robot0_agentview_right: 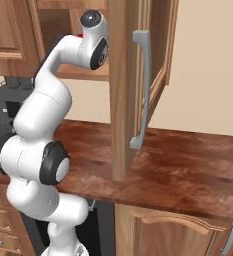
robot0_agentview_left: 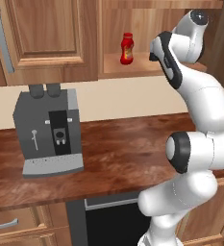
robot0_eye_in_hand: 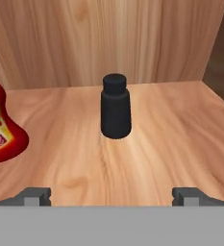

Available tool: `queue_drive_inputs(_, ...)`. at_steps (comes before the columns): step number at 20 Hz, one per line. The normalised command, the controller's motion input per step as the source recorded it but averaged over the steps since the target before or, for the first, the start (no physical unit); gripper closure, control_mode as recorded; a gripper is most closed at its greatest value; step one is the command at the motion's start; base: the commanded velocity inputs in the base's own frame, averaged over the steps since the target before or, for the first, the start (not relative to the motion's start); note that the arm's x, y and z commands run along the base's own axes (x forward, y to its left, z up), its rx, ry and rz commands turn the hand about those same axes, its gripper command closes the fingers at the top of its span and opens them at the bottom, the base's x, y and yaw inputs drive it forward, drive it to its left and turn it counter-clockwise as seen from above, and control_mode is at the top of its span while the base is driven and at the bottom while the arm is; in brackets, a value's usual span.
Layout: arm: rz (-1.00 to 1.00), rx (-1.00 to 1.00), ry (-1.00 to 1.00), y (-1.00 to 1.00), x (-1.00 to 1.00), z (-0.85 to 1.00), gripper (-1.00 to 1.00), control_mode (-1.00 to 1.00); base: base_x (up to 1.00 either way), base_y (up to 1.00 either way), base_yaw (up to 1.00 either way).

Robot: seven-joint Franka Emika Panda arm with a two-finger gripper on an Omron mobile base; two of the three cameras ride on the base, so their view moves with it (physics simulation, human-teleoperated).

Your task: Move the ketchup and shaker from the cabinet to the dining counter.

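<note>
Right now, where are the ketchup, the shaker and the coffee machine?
ketchup [robot0_agentview_left: 127,49], left base view, on its red body.
shaker [robot0_eye_in_hand: 116,111], hand view, on its black body.
coffee machine [robot0_agentview_left: 49,132], left base view, on its grey front.

This was a home kitchen, rendered. A grey coffee machine [robot0_agentview_left: 50,132] stood on a glossy reddish-brown wood counter [robot0_agentview_left: 118,158]. Above the machine hung a panelled brown wall cabinet [robot0_agentview_left: 51,38] with silver bar handles; below it sat drawers [robot0_agentview_left: 17,223] and a dark built-in appliance [robot0_agentview_left: 113,221].
</note>
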Motion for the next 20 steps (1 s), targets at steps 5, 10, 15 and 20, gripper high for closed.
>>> queue_drive_inputs(5, 0.0, 0.0, 0.0, 0.0, 0.3, -0.11, -1.0, -1.0, 0.0, 0.0, 0.0)
queue_drive_inputs(10, 0.0, 0.0, 0.0, -0.01, 0.37, -0.05, -1.0, -1.0, 0.0, 0.0, 0.0)
queue_drive_inputs(15, 0.0, 0.0, 0.0, -0.02, 0.34, 0.0, -1.0, -1.0, 0.0, 0.0, 0.0)
queue_drive_inputs(20, 0.0, 0.0, 0.0, -0.07, 0.27, 0.0, -1.0, -1.0, 0.0, 0.0, 0.0)
